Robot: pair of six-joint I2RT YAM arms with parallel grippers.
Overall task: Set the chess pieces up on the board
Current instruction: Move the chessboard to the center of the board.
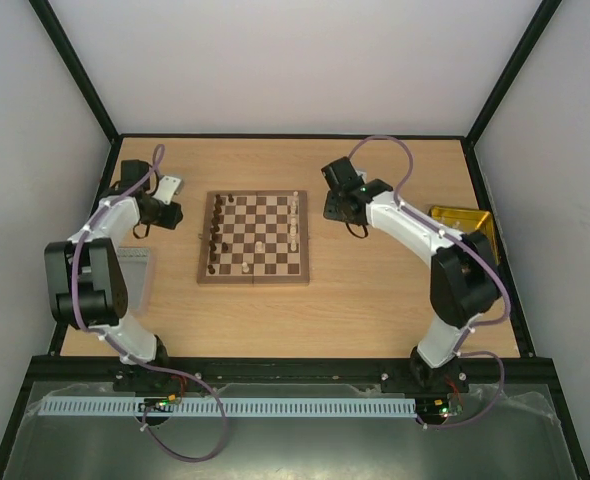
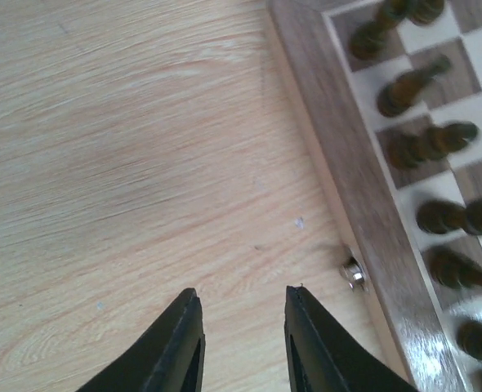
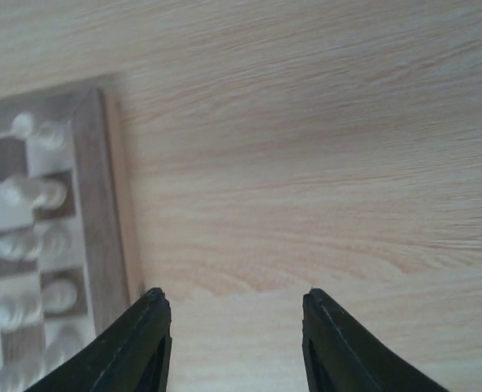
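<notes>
Counter (image 1: pixel 375 300): pale wood, carrying everything.
Board (image 1: pixel 253 238): square, dark-brown/tan checks, brown rim, centre fold seam. It sat flat between the two tools, just right of the left tool (image 2: pixel 243 292) and just left of the right tool (image 3: pixel 234 294).
Yellow tray (image 1: pixel 462 218): translucent, at the counter's edge, well right of the right tool and behind that arm's elbow. Couldn't tell what was in it.
Dark pieces (image 1: pixel 216 240): lined along the board edge nearest the left tool, upright, blurred in the left wrist view.
Pale pieces (image 1: pixel 294 225): lined along the edge nearest the right tool. One pale piece stood out mid-board.
Clasp (image 2: pixel 354 273): small metal stud on the rim, just ahead-right of the left tool.
Left arm was folded, elbow high, tool pointed down over bare counter beside the rim. Fingers stood a narrow gap apart with nothing between them.
Right arm reached forward and inward, tool angled down over bare counter by the rim. Fingers were wide apart and held nothing.
</notes>
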